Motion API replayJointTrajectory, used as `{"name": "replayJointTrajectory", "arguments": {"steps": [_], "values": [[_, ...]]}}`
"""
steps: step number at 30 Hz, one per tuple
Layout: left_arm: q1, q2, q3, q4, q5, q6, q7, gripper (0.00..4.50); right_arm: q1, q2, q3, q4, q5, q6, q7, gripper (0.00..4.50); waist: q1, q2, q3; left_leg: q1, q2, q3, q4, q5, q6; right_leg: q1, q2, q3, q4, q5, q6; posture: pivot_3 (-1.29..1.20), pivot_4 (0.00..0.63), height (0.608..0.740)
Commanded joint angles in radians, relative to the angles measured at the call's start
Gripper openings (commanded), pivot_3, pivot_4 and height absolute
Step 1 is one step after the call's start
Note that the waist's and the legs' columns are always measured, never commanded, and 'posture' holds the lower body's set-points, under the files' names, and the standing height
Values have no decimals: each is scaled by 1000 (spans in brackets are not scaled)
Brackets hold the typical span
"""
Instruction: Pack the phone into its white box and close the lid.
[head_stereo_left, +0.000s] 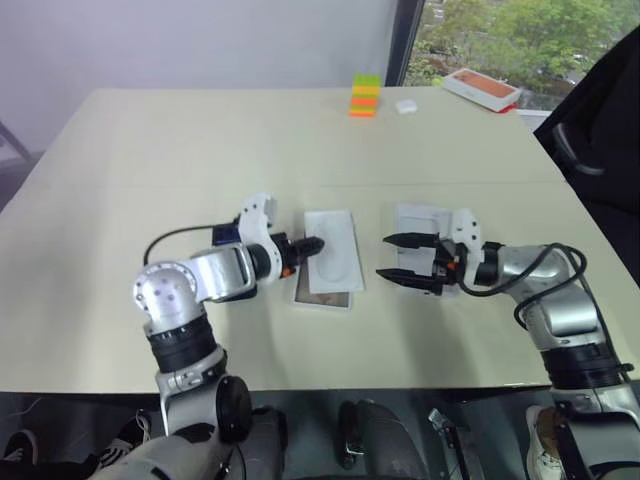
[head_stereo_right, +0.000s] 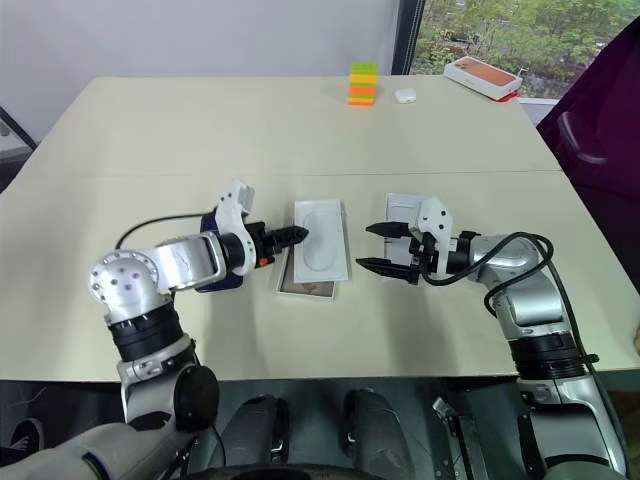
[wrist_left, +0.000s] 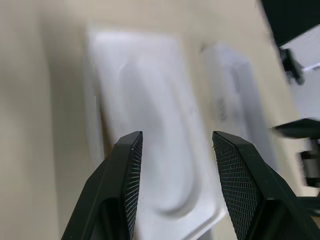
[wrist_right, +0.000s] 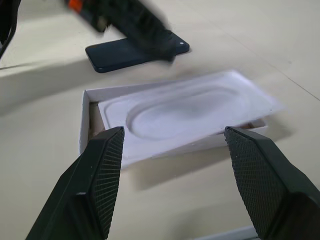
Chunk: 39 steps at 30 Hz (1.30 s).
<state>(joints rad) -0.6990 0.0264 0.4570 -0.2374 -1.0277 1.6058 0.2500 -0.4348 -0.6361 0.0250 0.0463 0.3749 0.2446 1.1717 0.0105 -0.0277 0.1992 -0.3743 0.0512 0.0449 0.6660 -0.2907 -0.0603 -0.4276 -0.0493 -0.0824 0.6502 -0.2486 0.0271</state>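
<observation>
The phone (wrist_right: 132, 52) is seen flat on the counter (head_stereo_left: 200, 150) left of centre, under the left pincer (head_stereo_right: 296, 236), whose fingers are parted and empty. At centre the white box (head_stereo_right: 308, 288) is occupied by a skewed white insert (head_stereo_right: 322, 245), so packing is judged blocked. The right pincer (head_stereo_right: 378, 247) is held open, empty, facing the box. The lid (head_stereo_right: 402, 208) lies beneath it. Bare counter is left toward the far edge.
</observation>
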Motion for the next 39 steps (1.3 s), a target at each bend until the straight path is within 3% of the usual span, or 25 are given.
{"name": "replayJointTrajectory", "arguments": {"steps": [1, 6, 11, 14, 19, 21, 23, 27, 39], "values": [[33, 30, -37, -19, -44, 9, -28, 2322, -24, 6, -10, -12, 5, -14, -8, 3365, 0, 0, 0, 0, 0, 0, 0, 1, -1, 0, 0, 0, 0, 0, 0, 0, 150, 740], [31, 136, -67, -81, -20, -42, -131, 2322, -47, 21, -9, 18, -20, -24, -49, 3365, 0, 0, 0, 0, 0, 0, 0, 1, -2, 0, 0, 0, 0, 0, 0, 0, 150, 740], [119, 402, -213, -207, 115, -359, -453, 2322, -121, 87, 21, 6, -59, 31, -163, 3365, -9, 1, 0, 1, 1, 0, -1, 3, -5, -1, 1, 0, 2, 0, 0, 0, 150, 740], [202, 500, -247, -196, 170, -504, -615, 2391, -150, 122, 48, -15, -85, 71, -220, 2506, -18, 2, 0, 1, 1, 0, -2, 3, -5, -1, 1, 0, 2, 0, -1, 0, 150, 740], [379, 672, -279, -190, 276, -762, -930, 2391, -149, 168, 138, -90, -162, 100, -297, 46, -21, 2, 0, -1, 1, 0, -2, 2, -4, -2, 0, 0, 1, 0, -1, 0, 150, 740], [458, 715, -277, -176, 311, -881, -1059, 2391, -140, 174, 193, -95, -232, 69, -329, 46, -21, 2, 0, -1, 1, 1, -2, -1, 2, -2, 0, 0, 0, 0, -1, 0, 150, 740], [507, 684, -234, -165, 312, -990, -1109, 2391, -131, 168, 246, -95, -288, 44, -332, 46, -19, 2, 0, -1, 1, 1, -2, -2, 4, -2, 0, 0, -1, 0, -1, 0, 150, 740], [557, 716, -221, -116, 301, -995, -1179, 2391, -146, 163, 315, -60, -370, 5, -328, 46, -20, 2, 0, -2, 1, 1, -1, -3, 6, -2, 0, 0, -1, 0, -1, 0, 150, 740], [599, 707, -216, -95, 365, -1077, -1169, 2391, -126, 146, 408, -33, -447, -34, -228, 46, -21, 2, 0, -2, 1, 1, -1, -4, 7, -3, 0, 0, -1, 0, -1, 0, 150, 740]]}}
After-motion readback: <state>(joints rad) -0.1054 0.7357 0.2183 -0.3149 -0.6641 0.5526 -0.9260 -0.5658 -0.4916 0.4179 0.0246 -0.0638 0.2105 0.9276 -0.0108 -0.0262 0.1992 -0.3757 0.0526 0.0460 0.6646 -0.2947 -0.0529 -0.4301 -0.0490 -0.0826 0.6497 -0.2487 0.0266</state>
